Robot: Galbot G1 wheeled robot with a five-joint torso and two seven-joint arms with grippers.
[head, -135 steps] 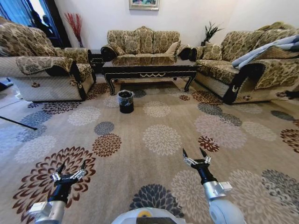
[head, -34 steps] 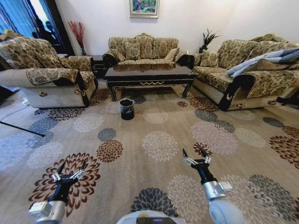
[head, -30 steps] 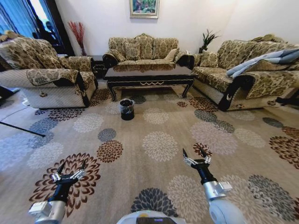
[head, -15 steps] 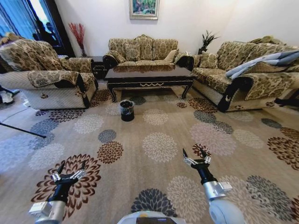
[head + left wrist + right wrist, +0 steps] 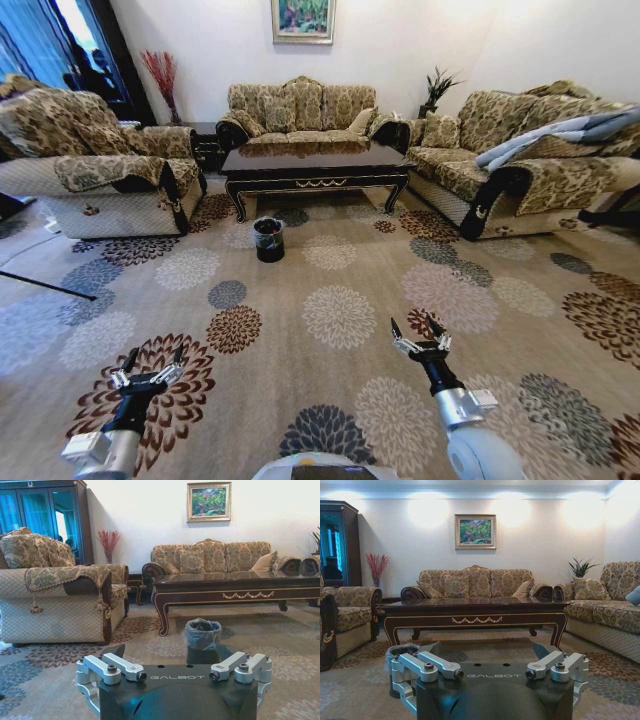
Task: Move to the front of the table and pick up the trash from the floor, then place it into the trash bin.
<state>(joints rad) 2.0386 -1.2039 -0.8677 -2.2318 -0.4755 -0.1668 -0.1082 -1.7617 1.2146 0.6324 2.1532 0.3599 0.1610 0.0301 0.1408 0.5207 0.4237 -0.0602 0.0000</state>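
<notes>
The trash cannot be made out anywhere on the floor (image 5: 340, 270); any pieces are too small to tell among the flower medallions. The left gripper (image 5: 152, 364) is held high over a brown and white medallion near the carpet's near left corner, its fingers spread in a V and holding nothing. The right gripper (image 5: 419, 335) is held over the near right part of the carpet, fingers likewise spread and empty. Both arms reach forward side by side, well apart from each other. Far ahead, the trash bin (image 5: 268, 240) stands upright on the carpet, its crinkled bag (image 5: 202, 631) folded over the rim, just in front of the left end of the table (image 5: 315, 165). The table stands at the carpet's far edge, between an armchair (image 5: 100, 170) on the left, a sofa (image 5: 520, 160) on the right and another sofa (image 5: 300, 105) behind it.
</notes>
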